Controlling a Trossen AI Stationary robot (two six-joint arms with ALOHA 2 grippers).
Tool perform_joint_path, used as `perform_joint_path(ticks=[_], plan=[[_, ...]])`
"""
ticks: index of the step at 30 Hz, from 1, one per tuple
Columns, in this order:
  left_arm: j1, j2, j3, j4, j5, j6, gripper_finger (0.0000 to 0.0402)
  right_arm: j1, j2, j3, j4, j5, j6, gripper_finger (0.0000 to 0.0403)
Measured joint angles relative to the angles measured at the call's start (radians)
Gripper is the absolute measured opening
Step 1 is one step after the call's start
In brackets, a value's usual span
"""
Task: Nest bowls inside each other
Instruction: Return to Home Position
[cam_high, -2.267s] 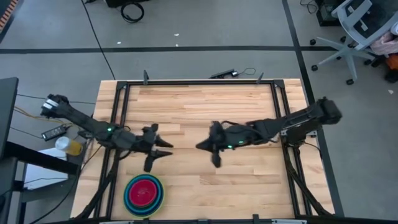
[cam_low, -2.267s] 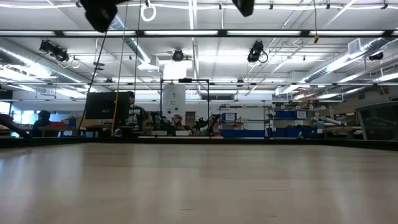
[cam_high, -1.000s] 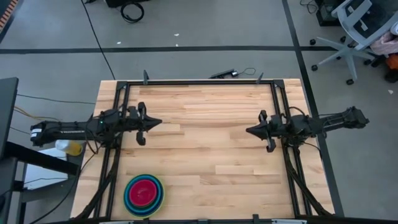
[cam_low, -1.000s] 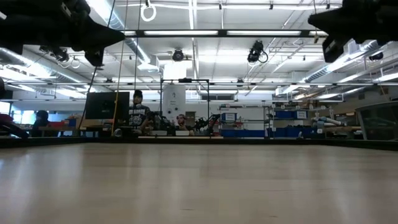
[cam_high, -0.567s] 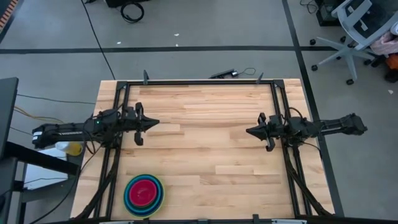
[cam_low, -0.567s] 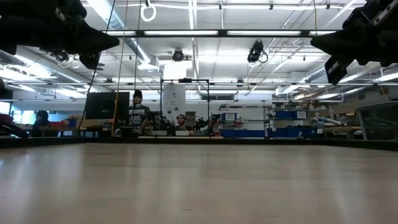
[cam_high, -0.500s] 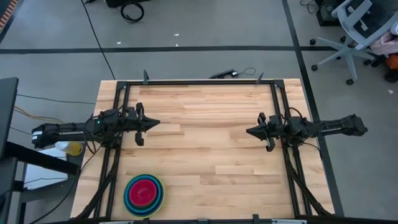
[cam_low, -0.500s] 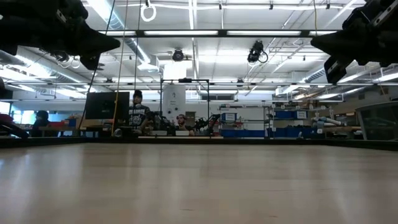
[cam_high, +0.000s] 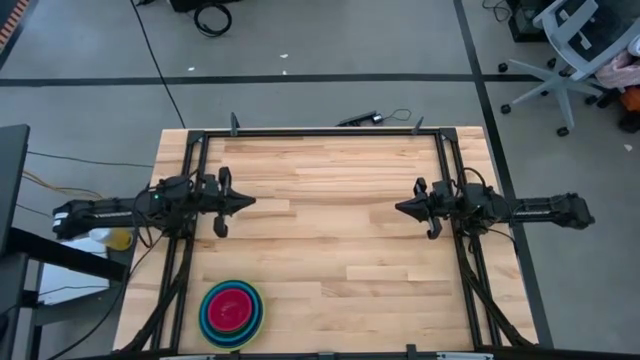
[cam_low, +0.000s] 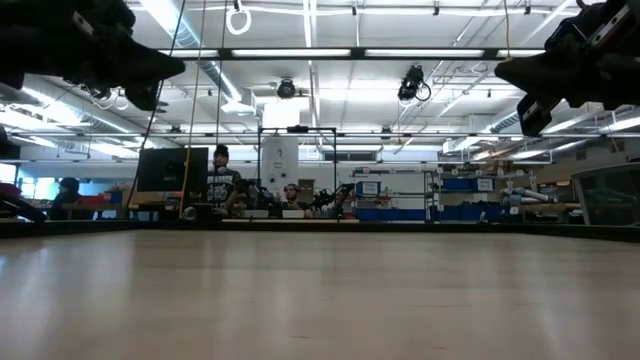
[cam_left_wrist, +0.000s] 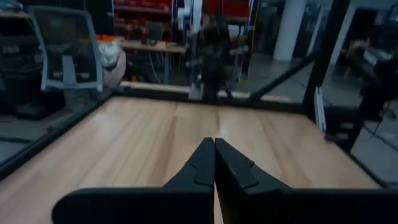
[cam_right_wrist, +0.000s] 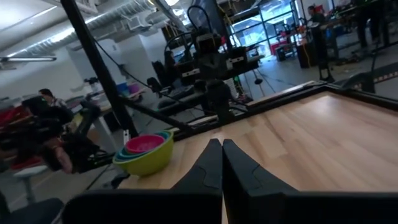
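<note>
The bowls (cam_high: 232, 313) stand nested in one stack near the table's near left corner, the stack's base on the wood. In the right wrist view the stack (cam_right_wrist: 144, 152) shows a yellow-green outer bowl, blue and green rims, and a magenta bowl innermost. My left gripper (cam_high: 250, 201) hovers shut over the table's left side, pointing level toward the right, with nothing between its fingers (cam_left_wrist: 214, 142). My right gripper (cam_high: 400, 210) hovers shut over the right side, pointing level toward the left, also empty (cam_right_wrist: 221, 142). Both are far from the stack and high above the table.
A black frame (cam_high: 320, 132) runs along the table's far, left and right sides. The wooden top (cam_high: 330, 250) between the two grippers is bare. An office chair (cam_high: 565, 60) stands on the floor beyond the far right corner. People sit in the room behind (cam_low: 220, 185).
My right gripper has sunk a little and its arm has swung level, toward the table's near edge; its tip has pulled back toward the table's right side. My left gripper has closed; the right has stayed shut. The stack of bowls has not moved.
</note>
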Motion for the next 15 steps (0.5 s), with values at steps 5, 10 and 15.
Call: perform_joint_path(ticks=[5, 10, 15], plan=[[0.0, -0.146, 0.0, -0.173, -0.009, 0.007, 0.0006, -0.005, 0.0, 0.0, 0.0, -0.039, 0.016, 0.0002], [0.0, -0.242, -0.042, -0.191, -0.076, 0.014, 0.0006, -0.005, 0.0, 0.0, -0.005, -0.03, 0.009, 0.0002], [0.0, -0.276, -0.184, 0.002, -0.13, -0.063, 0.0006, -0.01, 0.001, 0.0, -0.013, -0.024, 0.006, 0.0004]])
